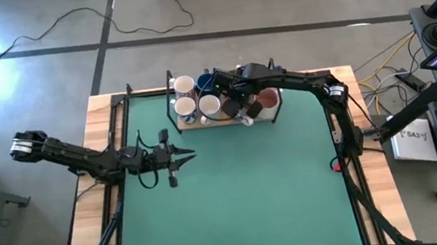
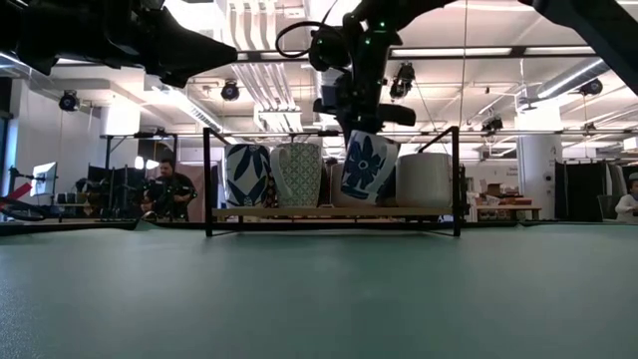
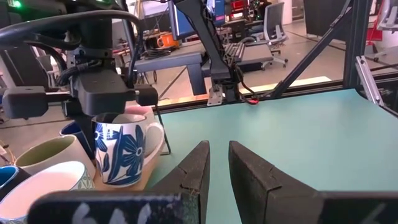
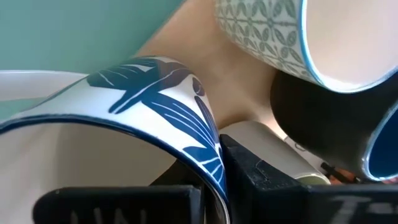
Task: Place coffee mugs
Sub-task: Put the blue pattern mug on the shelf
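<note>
A white mug with blue leaf prints (image 2: 364, 168) hangs tilted over the wooden tray (image 2: 299, 212) at the table's far middle. My right gripper (image 2: 361, 128) is shut on its rim from above. Other coffee mugs stand upright on the tray beside it: a blue-patterned one (image 2: 247, 175), a green-patterned one (image 2: 297, 175) and a plain cream one (image 2: 426, 179). My left gripper (image 1: 189, 153) hovers level over the left middle of the table. It points toward the right edge, its fingers (image 3: 200, 163) a narrow gap apart with nothing between them. My right gripper has the blue-leaf mug by its rim wall (image 4: 208, 158), one finger inside the mug and one finger (image 4: 261, 180) outside. The fingers come from above, slanting down. The mug hangs tilted, its base just over the tray board; whether it touches the board, I cannot tell.
The tray has a black wire frame (image 2: 206, 179) standing up around it. In the high view, mugs (image 1: 184, 85) crowd the tray's left and middle, and a pink-lined one (image 1: 268, 99) is at its right. Green mat (image 1: 243, 194) spreads toward the near edge.
</note>
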You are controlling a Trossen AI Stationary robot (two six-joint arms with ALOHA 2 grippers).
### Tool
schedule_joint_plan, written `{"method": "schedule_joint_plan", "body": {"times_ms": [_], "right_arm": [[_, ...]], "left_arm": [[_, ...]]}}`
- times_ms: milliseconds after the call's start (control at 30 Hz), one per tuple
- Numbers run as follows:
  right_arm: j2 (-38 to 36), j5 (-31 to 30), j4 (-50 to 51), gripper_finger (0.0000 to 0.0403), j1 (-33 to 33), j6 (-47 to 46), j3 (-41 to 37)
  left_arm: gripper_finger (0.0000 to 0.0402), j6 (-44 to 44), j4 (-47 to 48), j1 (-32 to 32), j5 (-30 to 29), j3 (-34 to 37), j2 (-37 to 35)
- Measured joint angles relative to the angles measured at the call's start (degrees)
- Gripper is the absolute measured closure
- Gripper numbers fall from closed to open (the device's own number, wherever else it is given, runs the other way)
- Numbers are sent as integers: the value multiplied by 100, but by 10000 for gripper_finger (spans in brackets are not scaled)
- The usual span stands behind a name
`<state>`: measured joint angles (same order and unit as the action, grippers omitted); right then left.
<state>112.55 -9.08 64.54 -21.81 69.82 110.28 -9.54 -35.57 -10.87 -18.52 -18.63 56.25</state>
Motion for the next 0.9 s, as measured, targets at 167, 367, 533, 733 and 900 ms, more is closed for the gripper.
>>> {"method": "schedule_joint_plan", "body": {"times_ms": [167,367,533,733,900], "right_arm": [[0,0,-101,376,-23,-90,0],[0,7,-100,376,-23,-171,-13],[0,9,-101,375,-23,-418,-42],[2,11,-140,374,-25,-424,-42],[2,13,-171,374,-25,-424,-42]], "left_arm": [[359,0,8,0,-33,0,0],[359,-2,19,0,-53,0,0],[359,-2,63,0,-59,0,0],[359,-2,61,0,-61,0,0],[359,-2,70,0,-61,0,0]]}}
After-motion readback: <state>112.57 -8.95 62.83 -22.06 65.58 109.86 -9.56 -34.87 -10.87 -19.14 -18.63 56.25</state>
